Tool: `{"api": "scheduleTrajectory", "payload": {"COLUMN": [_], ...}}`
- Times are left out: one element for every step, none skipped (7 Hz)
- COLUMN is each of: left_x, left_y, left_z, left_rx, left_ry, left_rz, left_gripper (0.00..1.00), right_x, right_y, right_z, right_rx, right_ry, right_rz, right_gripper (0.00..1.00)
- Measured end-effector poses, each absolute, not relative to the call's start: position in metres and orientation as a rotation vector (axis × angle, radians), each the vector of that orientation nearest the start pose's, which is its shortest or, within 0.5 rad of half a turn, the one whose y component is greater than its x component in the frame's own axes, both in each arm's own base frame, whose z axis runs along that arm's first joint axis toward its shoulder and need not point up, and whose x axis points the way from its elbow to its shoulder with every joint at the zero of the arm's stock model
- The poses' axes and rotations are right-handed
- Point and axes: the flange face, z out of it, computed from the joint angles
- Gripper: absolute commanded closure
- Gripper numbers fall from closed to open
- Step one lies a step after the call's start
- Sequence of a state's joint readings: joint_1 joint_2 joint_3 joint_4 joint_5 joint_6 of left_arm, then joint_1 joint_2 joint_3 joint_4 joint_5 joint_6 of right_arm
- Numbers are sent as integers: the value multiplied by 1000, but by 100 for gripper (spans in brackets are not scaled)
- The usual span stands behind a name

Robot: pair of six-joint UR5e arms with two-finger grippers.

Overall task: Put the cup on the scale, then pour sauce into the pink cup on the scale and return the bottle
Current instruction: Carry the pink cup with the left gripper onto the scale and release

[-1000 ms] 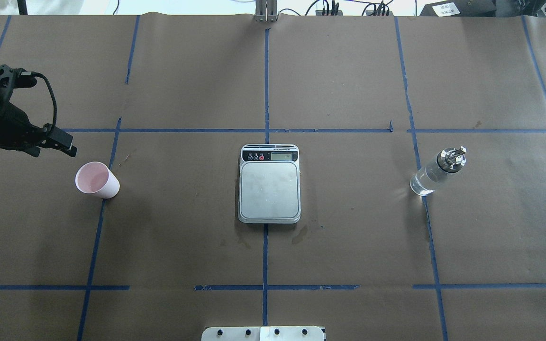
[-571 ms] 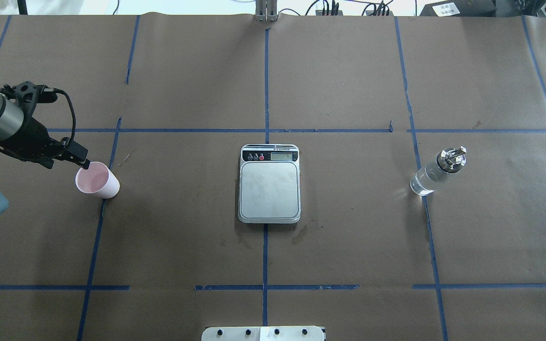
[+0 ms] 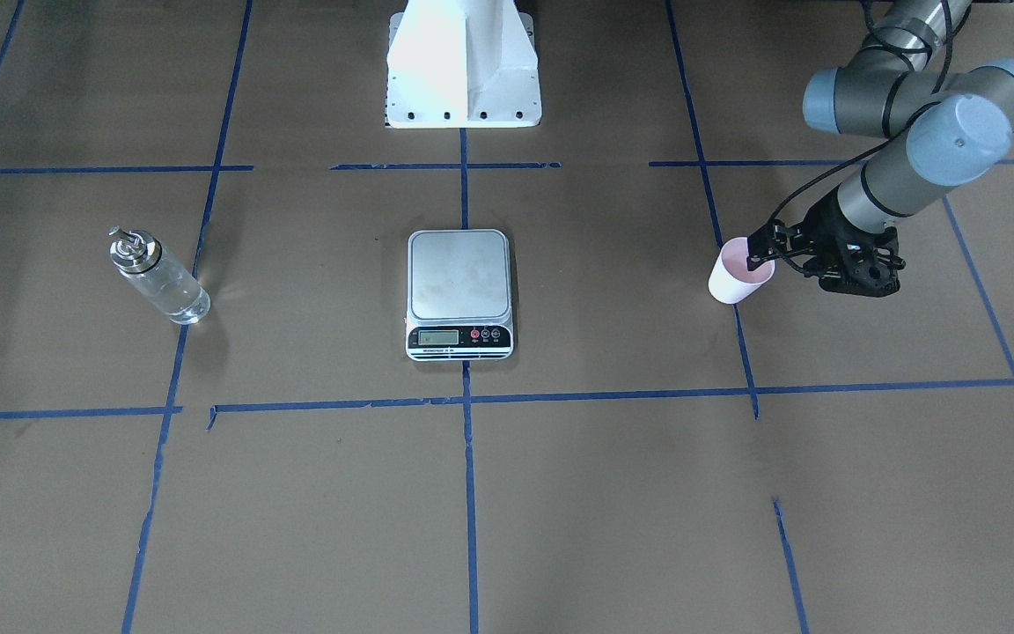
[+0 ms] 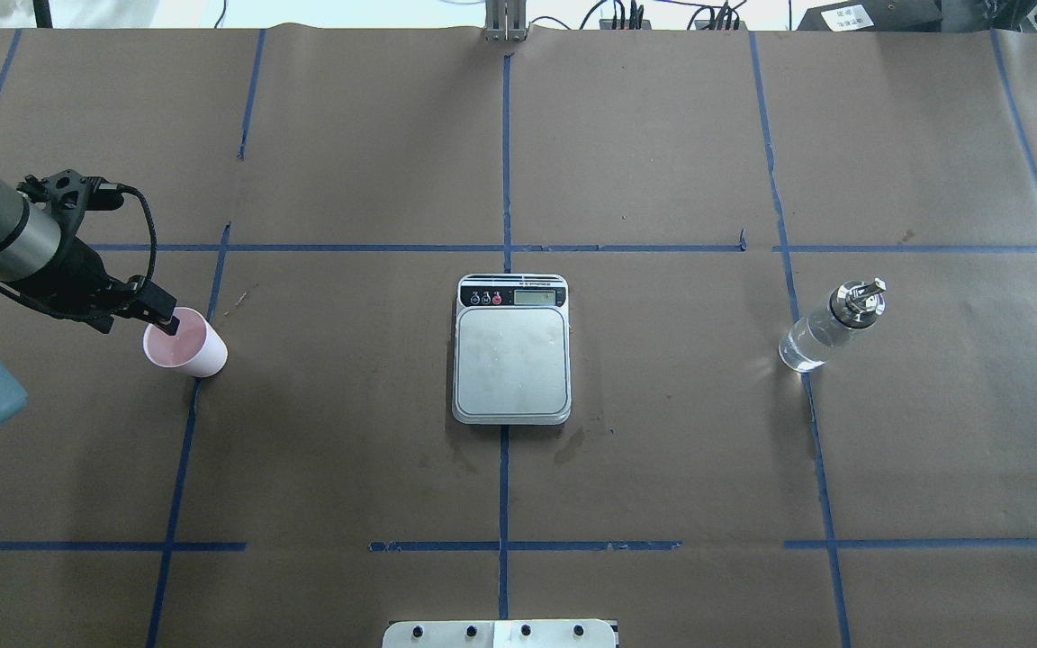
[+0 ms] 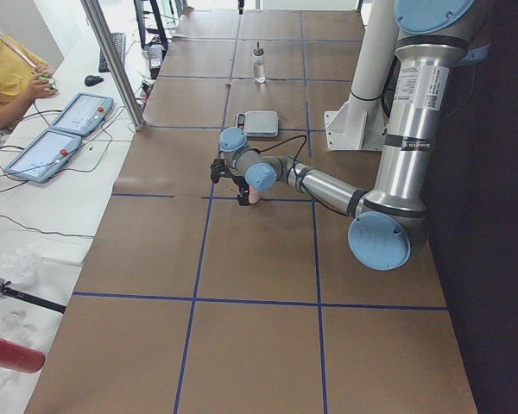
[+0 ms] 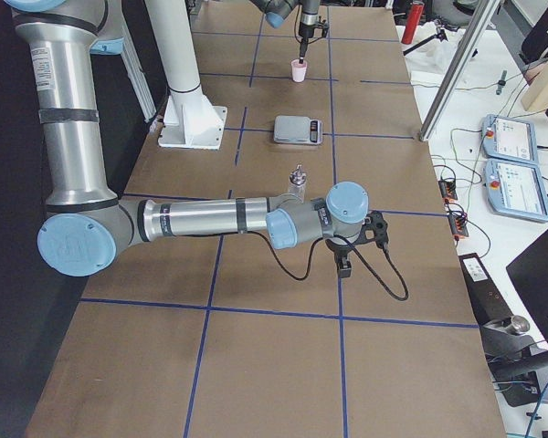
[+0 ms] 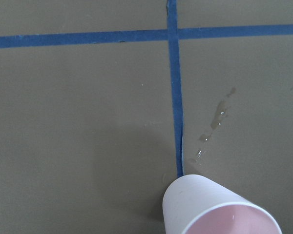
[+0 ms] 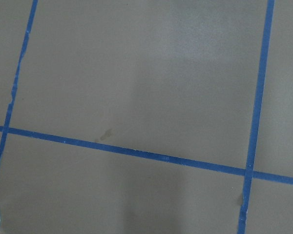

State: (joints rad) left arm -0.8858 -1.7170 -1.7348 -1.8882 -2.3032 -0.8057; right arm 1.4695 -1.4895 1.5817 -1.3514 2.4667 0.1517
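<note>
Left tool (image 4: 167, 321) advanced to cup (image 4: 191, 347) rim.

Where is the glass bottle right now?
In the overhead view the glass bottle stands at the right, on a blue tape line, well right of the scale and far from the pink cup.

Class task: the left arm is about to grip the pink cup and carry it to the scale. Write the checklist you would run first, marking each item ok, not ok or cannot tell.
1. Cup standing upright: ok.
2. Left pincer at the cup's rim: ok.
3. Pincer closed on the rim: cannot tell.
4. Scale plate bare: ok.
5. Bottle upright, beyond the scale, off the cup's route: ok.
6. Scale reading zero: cannot tell, too small.
</note>
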Motion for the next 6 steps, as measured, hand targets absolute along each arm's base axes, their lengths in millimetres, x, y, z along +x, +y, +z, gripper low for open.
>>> {"api": "scheduleTrajectory", "payload": {"left_x": [308,311,313,313,310,306], "left_y": [-474,-473,-473,-473,-478,-492], "left_z": [462,459,458,457,450,426], "left_rx": [-41,-41,-43,-43,-39,-31], "left_ry": [926,929,929,929,931,937], "left_rz": [125,130,130,128,108,56], "left_gripper": [100,100,100,100,100,100], "right_x": [1,1,1,1,0,0], "right_y": [-542,-542,-544,-545,-545,-546], "right_z": [578,577,575,574,573,571], "right_rx": [177,179,183,185,187,190], "right_ry": [-918,-918,-918,-918,-918,-919], "right_rz": [-93,-94,-96,-97,-98,-99], "right_gripper": [0,0,0,0,0,0]}}
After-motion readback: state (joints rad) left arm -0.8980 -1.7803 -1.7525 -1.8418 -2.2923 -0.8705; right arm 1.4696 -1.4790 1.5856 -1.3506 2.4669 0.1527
